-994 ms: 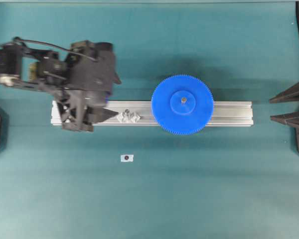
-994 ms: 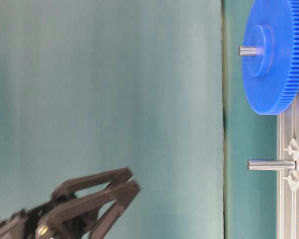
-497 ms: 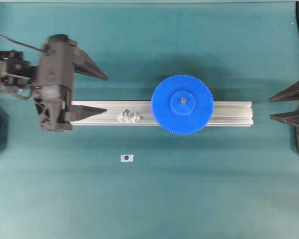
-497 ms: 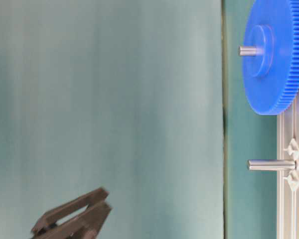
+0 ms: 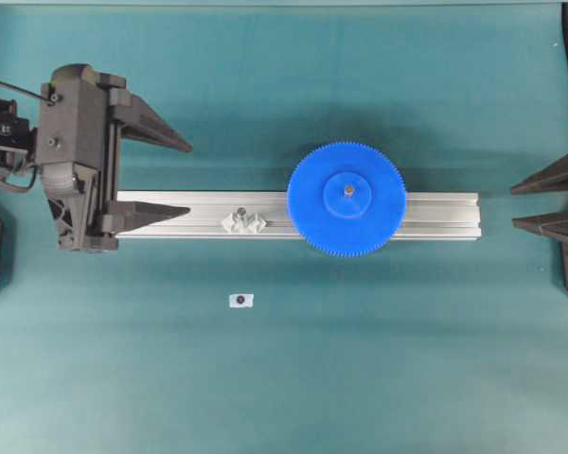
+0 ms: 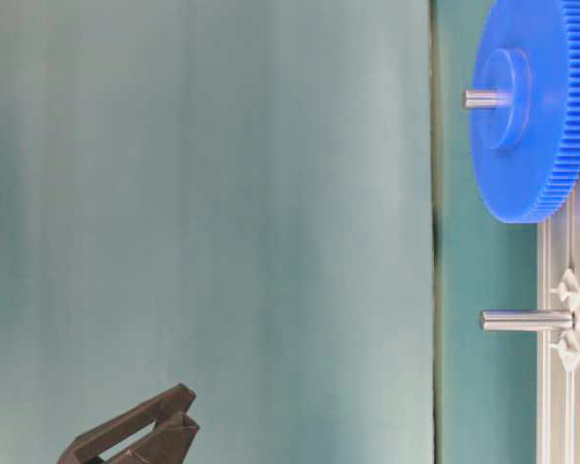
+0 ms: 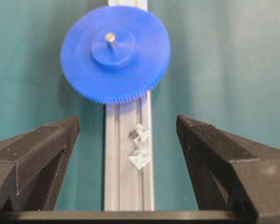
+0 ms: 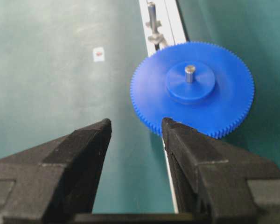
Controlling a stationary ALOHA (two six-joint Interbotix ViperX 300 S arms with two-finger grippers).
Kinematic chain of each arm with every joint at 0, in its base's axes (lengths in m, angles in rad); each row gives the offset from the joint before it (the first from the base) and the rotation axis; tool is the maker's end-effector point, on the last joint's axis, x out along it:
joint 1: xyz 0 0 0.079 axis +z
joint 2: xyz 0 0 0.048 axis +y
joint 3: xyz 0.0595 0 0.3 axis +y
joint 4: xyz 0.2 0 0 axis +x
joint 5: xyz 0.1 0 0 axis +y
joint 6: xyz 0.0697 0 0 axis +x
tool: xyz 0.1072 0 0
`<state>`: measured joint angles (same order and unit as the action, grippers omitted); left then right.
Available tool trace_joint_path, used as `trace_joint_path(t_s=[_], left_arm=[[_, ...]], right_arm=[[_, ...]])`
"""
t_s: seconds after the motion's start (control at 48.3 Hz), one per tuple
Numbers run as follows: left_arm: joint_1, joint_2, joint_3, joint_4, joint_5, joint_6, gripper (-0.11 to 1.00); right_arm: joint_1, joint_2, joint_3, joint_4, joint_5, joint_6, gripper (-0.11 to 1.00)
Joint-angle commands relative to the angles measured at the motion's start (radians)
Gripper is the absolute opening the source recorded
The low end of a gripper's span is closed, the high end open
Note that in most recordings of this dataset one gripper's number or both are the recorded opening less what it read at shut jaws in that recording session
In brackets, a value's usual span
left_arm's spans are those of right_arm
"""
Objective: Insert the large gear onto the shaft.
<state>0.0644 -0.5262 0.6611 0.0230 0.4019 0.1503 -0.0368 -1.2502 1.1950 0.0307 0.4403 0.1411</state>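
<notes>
From overhead, the large gear (image 5: 346, 199) sits flat on the aluminium rail (image 5: 435, 216), threaded on the shaft (image 5: 348, 191), while the left gripper (image 5: 175, 178) hangs wide and empty over the rail's left end. At table level the shaft's tip pokes through the gear's hub, a second pin (image 6: 522, 320) standing bare beside it. Both wrist views show spread fingers holding nothing, the right gripper (image 8: 135, 135) near the gear's rim.

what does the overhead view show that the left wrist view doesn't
Only the overhead view shows the small white tag on the mat, the right gripper at the edge, and the rail's full length. Only the left wrist view shows the left gripper's open fingers close up. Both show the large gear seated on its shaft, the bare second pin, and the aluminium rail.
</notes>
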Motion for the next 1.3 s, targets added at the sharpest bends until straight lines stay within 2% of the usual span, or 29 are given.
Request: trace_joint_path(t_s=[0.0, 1.284], left_arm=[[-0.008, -0.011, -0.009, 0.005, -0.009, 0.000, 0.87], [-0.023, -0.006, 0.006, 0.005, -0.009, 0.000, 0.87]], right_arm=[[-0.003, 0.008, -0.008, 0.000, -0.005, 0.008, 0.57], [-0.003, 0.008, 0.003, -0.002, -0.008, 0.008, 0.57]])
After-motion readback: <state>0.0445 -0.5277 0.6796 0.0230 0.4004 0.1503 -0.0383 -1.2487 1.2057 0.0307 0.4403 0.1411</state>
